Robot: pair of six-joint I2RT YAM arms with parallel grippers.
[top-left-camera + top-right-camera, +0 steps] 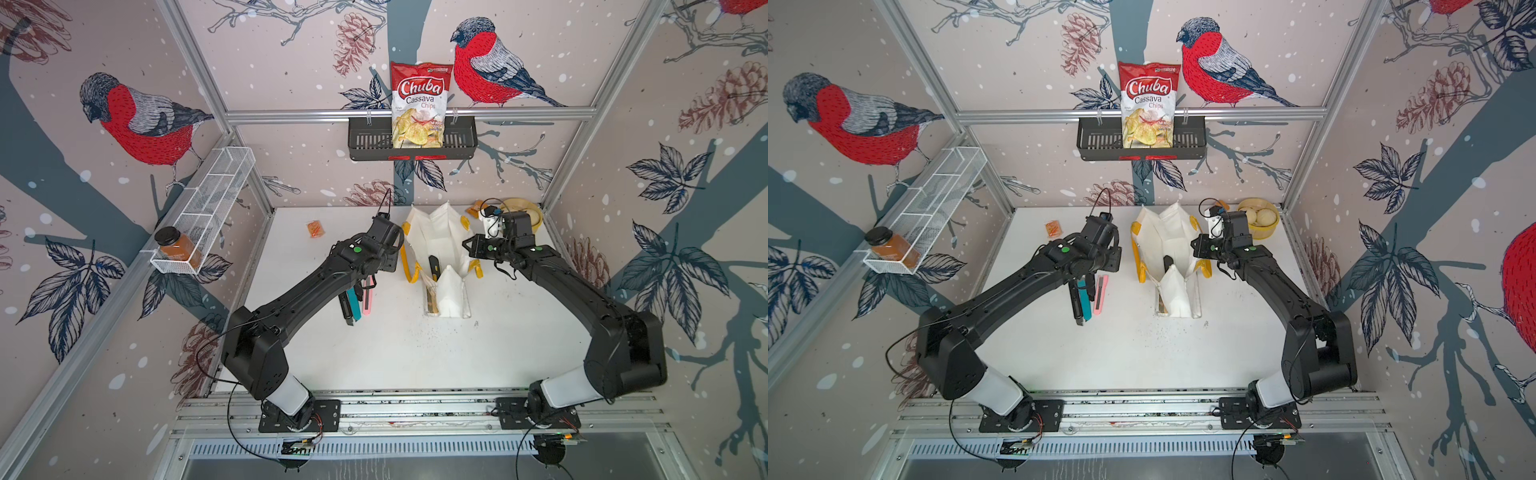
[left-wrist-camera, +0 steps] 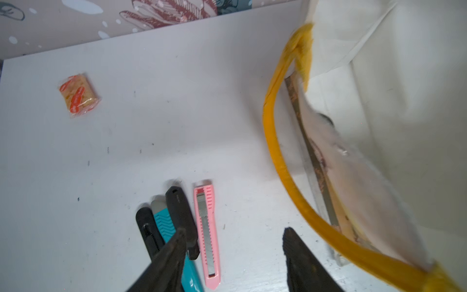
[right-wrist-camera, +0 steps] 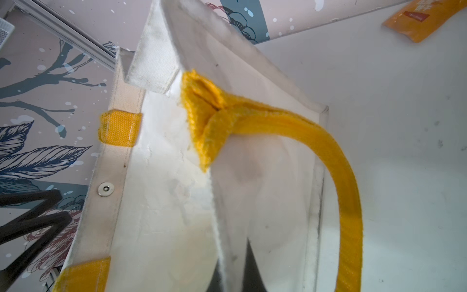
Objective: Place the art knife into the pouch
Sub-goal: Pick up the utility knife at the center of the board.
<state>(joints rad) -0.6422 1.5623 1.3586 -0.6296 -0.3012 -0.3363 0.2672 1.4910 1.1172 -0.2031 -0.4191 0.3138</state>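
The pouch [image 1: 440, 232] [image 1: 1173, 232], white with yellow loop handles, stands open at mid-table. A black and yellow art knife [image 1: 434, 266] [image 1: 1168, 264] lies inside it. My right gripper [image 3: 232, 278] is shut on the pouch's side wall [image 3: 164, 177], holding it open. On the table left of the pouch lie a black knife [image 2: 145, 227], a teal knife [image 2: 164, 222] with another black one [image 2: 180, 215] on it, and a pink knife [image 2: 207, 232] [image 1: 367, 297]. My left gripper [image 2: 235, 235] hangs open over them, holding nothing, with the pink knife under the gap.
An orange snack packet [image 1: 315, 228] [image 2: 78, 96] lies at the back left of the table. A yellow bowl [image 1: 1258, 218] and an orange sachet [image 3: 419, 22] sit at the back right. A chips bag [image 1: 419, 104] stands in a black wall basket [image 1: 370, 141]. A jar [image 1: 176, 249] sits on the left wire shelf.
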